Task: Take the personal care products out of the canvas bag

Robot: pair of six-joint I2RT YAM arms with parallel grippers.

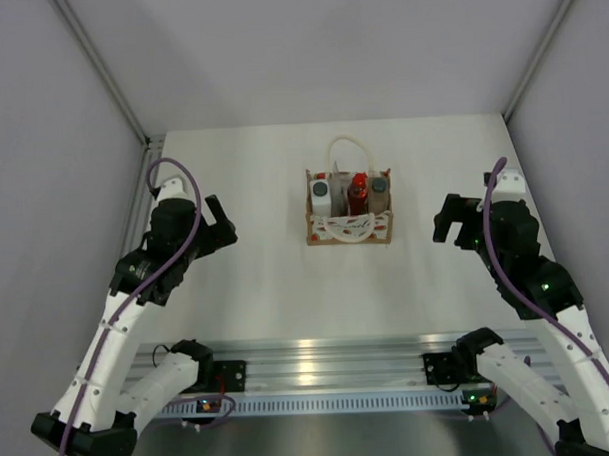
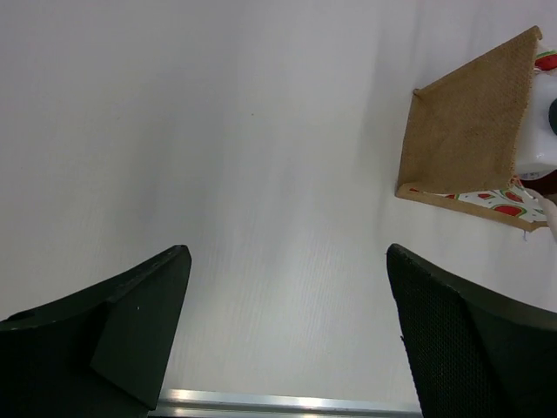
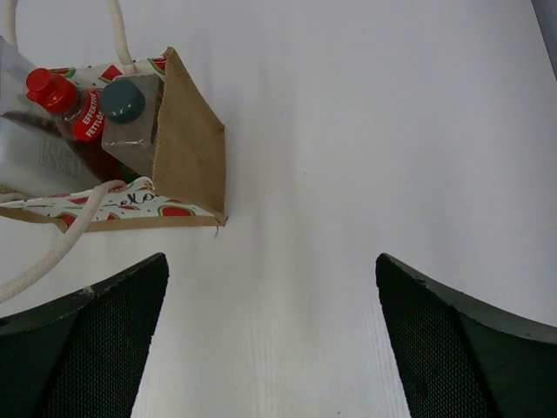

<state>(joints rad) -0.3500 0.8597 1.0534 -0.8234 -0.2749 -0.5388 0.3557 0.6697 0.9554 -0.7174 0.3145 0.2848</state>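
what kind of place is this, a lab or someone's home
Probably a lab robot cell: bare white table enclosed by panels, left arm and right arm bolted to an aluminium rail, a canvas bag staged mid-table.

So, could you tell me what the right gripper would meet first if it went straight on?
Probably the bare table; the canvas bag sits left of the line of the right gripper, though depth is unclear.

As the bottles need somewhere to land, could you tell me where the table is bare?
Bare table lies between the canvas bag and the left gripper, between the bag and the right gripper, and between the bag and the arm bases. Only the bag's inside is crowded: three bottles packed side by side.
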